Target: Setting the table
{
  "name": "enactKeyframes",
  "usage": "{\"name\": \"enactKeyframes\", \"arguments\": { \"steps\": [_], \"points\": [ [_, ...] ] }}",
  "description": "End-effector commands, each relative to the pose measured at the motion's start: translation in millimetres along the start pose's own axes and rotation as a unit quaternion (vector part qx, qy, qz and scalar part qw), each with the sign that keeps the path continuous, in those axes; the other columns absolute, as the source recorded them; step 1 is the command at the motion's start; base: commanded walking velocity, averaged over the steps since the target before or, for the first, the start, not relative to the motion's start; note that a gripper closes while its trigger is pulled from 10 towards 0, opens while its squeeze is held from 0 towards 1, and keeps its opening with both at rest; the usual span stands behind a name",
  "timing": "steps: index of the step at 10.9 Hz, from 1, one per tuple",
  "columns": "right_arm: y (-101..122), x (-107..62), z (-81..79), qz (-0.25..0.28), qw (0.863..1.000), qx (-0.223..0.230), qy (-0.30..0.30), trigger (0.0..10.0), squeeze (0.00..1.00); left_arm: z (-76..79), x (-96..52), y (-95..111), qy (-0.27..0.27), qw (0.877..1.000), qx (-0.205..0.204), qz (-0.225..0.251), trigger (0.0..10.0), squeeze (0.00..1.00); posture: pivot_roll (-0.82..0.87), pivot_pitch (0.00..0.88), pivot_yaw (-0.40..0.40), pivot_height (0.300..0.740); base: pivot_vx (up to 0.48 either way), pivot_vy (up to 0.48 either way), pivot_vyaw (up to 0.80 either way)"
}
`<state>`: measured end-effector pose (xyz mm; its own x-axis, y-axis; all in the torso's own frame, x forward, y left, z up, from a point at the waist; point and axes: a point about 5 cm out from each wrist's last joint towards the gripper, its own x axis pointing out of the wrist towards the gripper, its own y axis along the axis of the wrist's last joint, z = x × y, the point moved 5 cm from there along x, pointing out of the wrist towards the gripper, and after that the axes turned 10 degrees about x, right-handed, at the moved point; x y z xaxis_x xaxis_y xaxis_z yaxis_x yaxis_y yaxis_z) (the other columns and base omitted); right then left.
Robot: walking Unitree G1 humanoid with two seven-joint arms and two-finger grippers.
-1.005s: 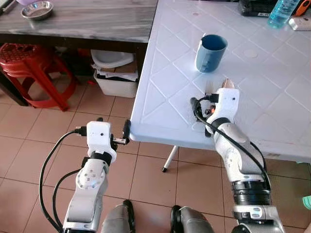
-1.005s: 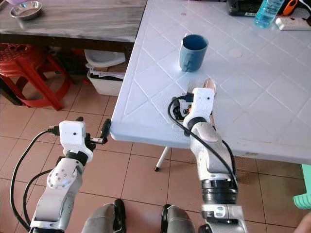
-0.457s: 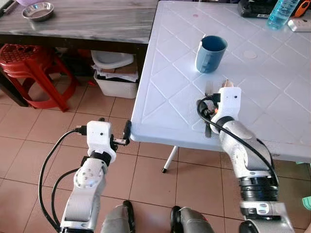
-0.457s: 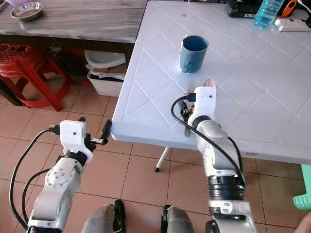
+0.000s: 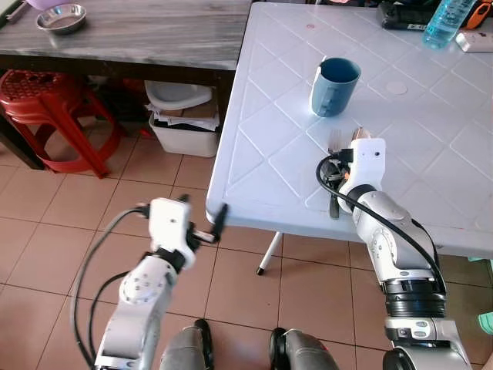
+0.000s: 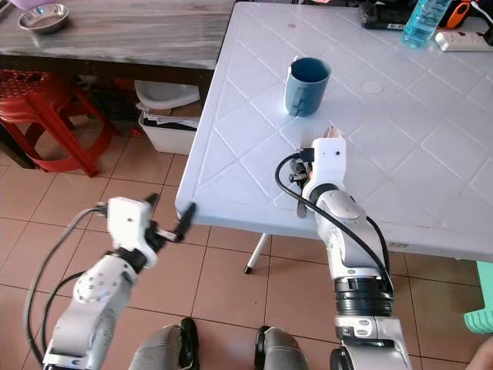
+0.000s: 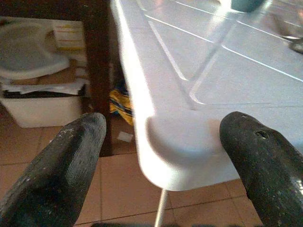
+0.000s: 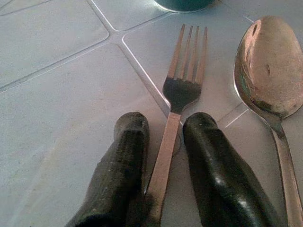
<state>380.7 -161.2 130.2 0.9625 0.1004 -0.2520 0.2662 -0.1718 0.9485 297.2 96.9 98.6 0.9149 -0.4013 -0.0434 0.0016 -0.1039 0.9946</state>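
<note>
A fork (image 8: 182, 90) and a spoon (image 8: 267, 71) lie side by side on the white plastic table (image 5: 269, 154), just in front of a blue mug (image 5: 335, 77). My right gripper (image 8: 165, 120) rests low on the table, its fingers (image 8: 130, 142) straddling the fork's handle. They stand narrowly open, with a gap on one side. My left gripper (image 5: 204, 208) hovers over the floor at the table's near left corner (image 7: 180, 142). It is wide open, with the corner between its fingers (image 7: 66, 156).
A grey wooden table with a steel bowl (image 5: 59, 15) stands at the back left. A red stool (image 5: 46, 100) and a white bin (image 5: 183, 116) sit below it. A water bottle (image 5: 447, 19) stands at the white table's far side. A thin table leg (image 5: 269, 250) slants over the tiled floor.
My left gripper has moved right, up to the table's corner. My right forearm has shifted slightly right and back, so more of the fork's handle shows.
</note>
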Motion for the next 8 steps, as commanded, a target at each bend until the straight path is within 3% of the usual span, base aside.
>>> {"name": "enactKeyframes", "arguments": {
  "steps": [1,6,8],
  "points": [
    [-54,-3.8,9.7,-0.099,0.995,0.008,-0.016,0.0,0.0,3.5,-3.4,-5,-0.009,1.0,-0.005,-0.01,10.0,0.0,-0.02,0.212,0.01,0.74,0.0,0.0,0.0],
    [-62,-7.1,11.4,-0.109,0.994,0.009,-0.021,0.0,0.0,6.1,-3.0,1,-0.021,1.0,-0.012,0.006,10.0,0.0,-0.03,0.208,0.008,0.74,0.0,0.0,0.0],
    [-57,-8.3,9.8,-0.09,0.995,0.04,-0.027,0.0,0.0,-5.4,-1.3,-2,0.018,1.0,0.003,-0.003,10.0,0.0,-0.03,0.218,0.007,0.74,0.0,0.0,0.0]
  ]
}}
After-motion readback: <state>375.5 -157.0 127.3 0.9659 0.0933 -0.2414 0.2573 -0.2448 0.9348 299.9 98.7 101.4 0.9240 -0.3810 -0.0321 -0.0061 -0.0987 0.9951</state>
